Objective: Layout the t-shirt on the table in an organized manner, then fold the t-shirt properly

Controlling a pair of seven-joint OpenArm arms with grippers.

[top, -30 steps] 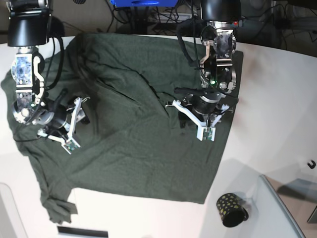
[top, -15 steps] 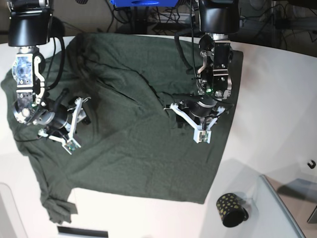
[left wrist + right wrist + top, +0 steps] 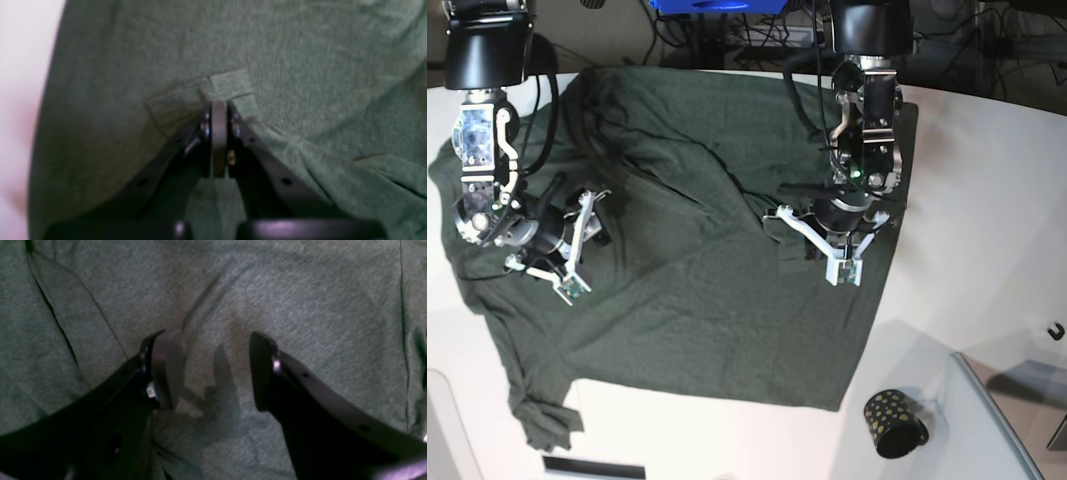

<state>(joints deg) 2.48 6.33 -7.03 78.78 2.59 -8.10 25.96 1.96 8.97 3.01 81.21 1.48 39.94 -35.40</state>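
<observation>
The dark green t-shirt lies spread over the white table, with ridges and folds running through its middle. My left gripper presses down on the shirt's right part. In the left wrist view the left gripper is shut on a small pinched tuck of the t-shirt. My right gripper hovers over the shirt's left part. In the right wrist view the right gripper stands open just above the flat t-shirt, with nothing between its fingers.
A small black cup with gold dots sits on the table just off the shirt's lower right corner. A clear-walled tray stands at the bottom right. Cables and dark equipment line the far edge.
My left gripper has shut on a pinch of the shirt's fabric and shifted slightly. The right arm has barely moved and stays open.
</observation>
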